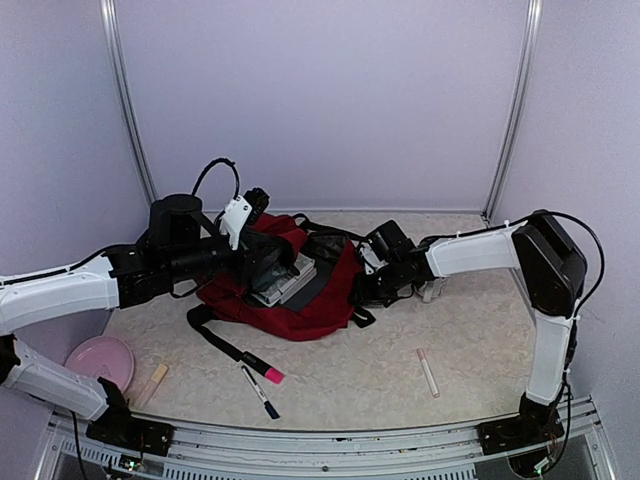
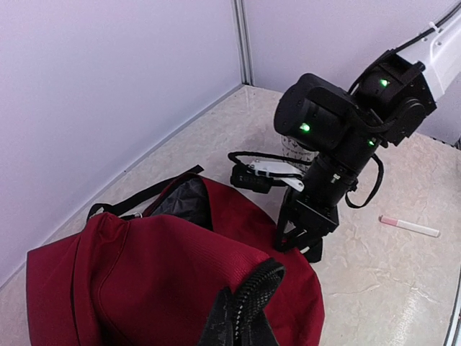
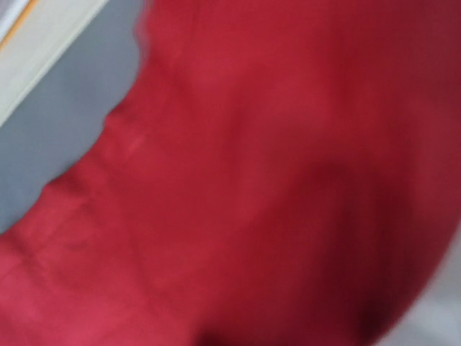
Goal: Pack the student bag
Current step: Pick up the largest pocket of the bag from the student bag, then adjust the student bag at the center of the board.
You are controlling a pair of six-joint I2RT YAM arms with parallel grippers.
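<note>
Student bag (image 1: 310,318) lies slumped at mid-table in the top view. Its mouth gapes toward the left arm, with what looks like a stack of books (image 1: 285,280) inside. The left gripper (image 1: 265,262) sits at that mouth, and the right gripper (image 1: 368,290) is against the bag's opposite side. A pink-capped marker (image 1: 262,372) lies nearer the bases.

From the left wrist, the student bag (image 2: 144,274) is a soft red mound under the left gripper (image 2: 248,295). Its fingers are pressed together; whether a fold is caught between them I cannot tell. The right gripper (image 2: 301,241) meets the bag's far edge, and its spread is unclear.

The right wrist view shows the student bag (image 3: 288,180) as blurred red cloth, with grey lining and a book's edge at top left and no fingers visible.

Judging by the sag, the bag is limp and weighted by its load. The stitched rim of the opening or a strap looks like the surest hold.
</note>
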